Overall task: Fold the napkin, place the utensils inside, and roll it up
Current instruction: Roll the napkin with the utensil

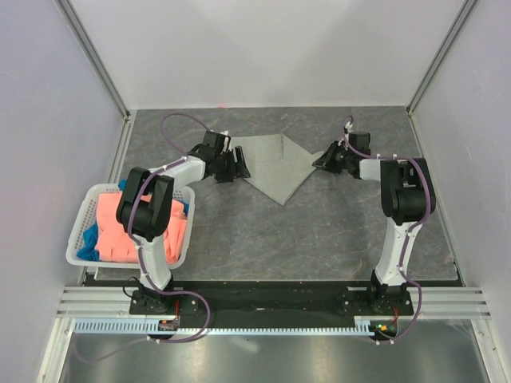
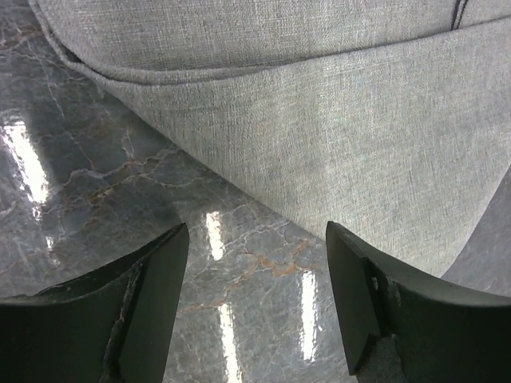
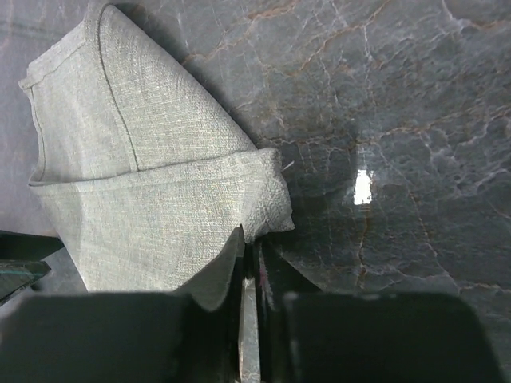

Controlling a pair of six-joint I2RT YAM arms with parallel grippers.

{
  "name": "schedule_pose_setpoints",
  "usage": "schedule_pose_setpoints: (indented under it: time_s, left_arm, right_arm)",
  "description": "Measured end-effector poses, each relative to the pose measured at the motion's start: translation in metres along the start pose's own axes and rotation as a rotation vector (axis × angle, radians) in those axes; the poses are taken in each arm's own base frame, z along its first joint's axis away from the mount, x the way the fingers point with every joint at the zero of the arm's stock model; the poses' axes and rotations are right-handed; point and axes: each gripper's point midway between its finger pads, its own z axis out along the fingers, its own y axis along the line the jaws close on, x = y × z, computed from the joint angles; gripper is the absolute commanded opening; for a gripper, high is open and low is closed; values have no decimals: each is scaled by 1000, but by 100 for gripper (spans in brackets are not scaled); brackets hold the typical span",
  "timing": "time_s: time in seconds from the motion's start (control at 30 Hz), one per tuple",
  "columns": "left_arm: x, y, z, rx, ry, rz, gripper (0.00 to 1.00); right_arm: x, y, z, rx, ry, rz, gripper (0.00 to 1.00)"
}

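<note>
Top view: napkin [image 1: 275, 163] lies on the table [image 1: 239, 235] close to the far edge, roughly centred. It's folded into a wedge with the point aimed at the near edge. The left gripper [image 1: 239, 169] is at its left side and the right gripper [image 1: 321, 162] at its right corner. A white basket [image 1: 77, 227] by the left edge, toward the near-left corner, holds a coral cloth [image 1: 120, 227] and a blue cloth [image 1: 90, 239]. No utensils visible in any view.

Left wrist: fingers [image 2: 152, 303] are apart with only bare marble between them. The napkin's folded edge [image 2: 319, 120] is just ahead and untouched. Two layers show at the upper left.

Right wrist: fingers [image 3: 319, 335] are together, pinching the napkin corner [image 3: 263, 215]. The fabric bunches and lifts right at the pinch.

Handling, my read:
- Light, limp woven cloth with no stiffness, so anything unsupported will droop or fold over.
- The tabletop looks glossy, so expect the cloth to slide when dragged rather than stay put.
- Take it at a corner or along the hemmed edge, with both layers in the pinch.
- A one-layer grab likely peels the fold open.
- The left side needs its own hold before any lift, or the wedge will skew.
</note>
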Motion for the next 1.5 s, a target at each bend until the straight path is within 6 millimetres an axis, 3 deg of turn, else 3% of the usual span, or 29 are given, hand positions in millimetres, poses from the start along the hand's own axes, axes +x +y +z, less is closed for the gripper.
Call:
schedule_pose_setpoints:
  time_s: [0.23, 0.37, 0.47, 0.53, 0.57, 0.67, 0.7, 0.8, 0.97, 1.07, 1.3, 1.5]
  left_arm:
    - [-4, -2, -1, 9, -5, 0, 78]
    - [-7, -10, -15, 31, -25, 6, 81]
    - [-3, -19, -40, 72, -47, 1, 82]
    - [1, -24, -53, 98, -59, -2, 84]
    - [7, -26, -60, 108, -60, -3, 84]
    - [25, -29, -73, 128, -48, 0, 84]
    - [37, -29, -76, 132, -35, 2, 84]
    - [68, -29, -81, 138, 12, 6, 84]
    - [114, -20, -82, 123, 92, -4, 83]
    - [126, -17, -82, 117, 116, -13, 80]
    - [129, -32, -78, 159, 115, -12, 76]
    - [142, -28, -64, 145, 164, -28, 71]
  right_arm:
    - [13, 0, -9, 21, -18, 47, 0]
    - [40, -2, -33, 73, -11, 87, 0]
    - [71, 0, -58, 123, -4, 113, 2]
    - [93, 4, -72, 150, 4, 123, 15]
    - [106, 7, -81, 161, 14, 126, 32]
    - [132, 17, -105, 177, 26, 138, 57]
    - [138, 20, -116, 186, 24, 130, 60]
    - [129, 33, -145, 186, -27, 114, 69]
    - [91, 62, -182, 173, -139, 19, 56]
    - [81, 61, -181, 201, -144, -14, 51]
    - [118, 11, -144, 340, 48, -2, 50]
    - [119, 0, -138, 358, 65, 6, 49]
